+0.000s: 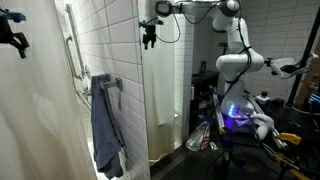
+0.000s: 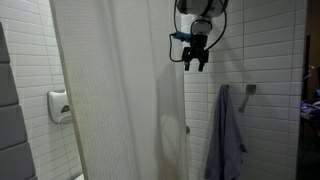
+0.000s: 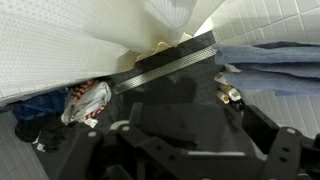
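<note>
Exterior views both show the gripper (image 2: 195,58) high in the frame, at the end of the white arm (image 1: 235,60), which reaches in from the right in one of them. Its two dark fingers point downward and stand spread apart with nothing between them. It hangs at the upper part of the white shower curtain (image 2: 120,90), level with the curtain's right edge in an exterior view; whether a finger touches the cloth cannot be told at this size.

The shower curtain hangs straight down. It fills the middle of the frame in an exterior view (image 2: 120,90) and shows as a narrow pale panel at the centre in an exterior view (image 1: 162,95).

A blue towel (image 2: 228,135) hangs on the tiled wall (image 2: 275,60), below and to the right of the gripper and well apart from it. Seen from the other side, it hangs at the lower left of the frame. A white dispenser (image 2: 58,105) sits on the wall at the far left.

In the wrist view, the curtain's folds cover the upper left, the towel lies along the upper right, and the gripper's dark body fills the bottom, with its two fingers spread apart.
</note>
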{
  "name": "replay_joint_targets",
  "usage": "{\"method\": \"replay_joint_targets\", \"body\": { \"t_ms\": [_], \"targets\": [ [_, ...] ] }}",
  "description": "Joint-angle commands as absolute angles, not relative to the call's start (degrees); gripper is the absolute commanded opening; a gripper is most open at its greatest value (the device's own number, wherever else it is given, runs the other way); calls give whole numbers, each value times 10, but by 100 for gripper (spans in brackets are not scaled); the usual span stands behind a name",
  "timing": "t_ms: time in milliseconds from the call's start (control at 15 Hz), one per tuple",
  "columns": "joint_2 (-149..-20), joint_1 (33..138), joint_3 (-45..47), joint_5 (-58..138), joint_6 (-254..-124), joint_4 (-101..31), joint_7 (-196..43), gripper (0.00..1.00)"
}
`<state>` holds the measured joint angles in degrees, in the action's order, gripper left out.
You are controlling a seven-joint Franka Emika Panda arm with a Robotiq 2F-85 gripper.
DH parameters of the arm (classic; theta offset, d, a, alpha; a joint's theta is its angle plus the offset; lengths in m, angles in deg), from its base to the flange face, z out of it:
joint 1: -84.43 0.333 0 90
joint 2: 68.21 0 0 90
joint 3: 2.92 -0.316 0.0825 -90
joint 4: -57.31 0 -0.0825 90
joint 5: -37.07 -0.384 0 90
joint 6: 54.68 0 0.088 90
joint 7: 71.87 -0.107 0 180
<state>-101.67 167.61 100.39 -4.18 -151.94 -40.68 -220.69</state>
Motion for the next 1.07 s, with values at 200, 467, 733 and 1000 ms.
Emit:
{"method": "replay_joint_targets", "body": {
  "t_ms": [200, 467, 733, 1000],
  "targets": [
    [-1117, 1878, 1178, -112, -1561, -595, -2205, 100],
    [-1240, 1866, 1201, -175, -1562, -690, -2209, 100],
    [-1347, 1823, 1195, -229, -1518, -744, -2209, 100],
    [-1377, 1820, 1197, -230, -1492, -752, -2208, 100]
  ]
}}
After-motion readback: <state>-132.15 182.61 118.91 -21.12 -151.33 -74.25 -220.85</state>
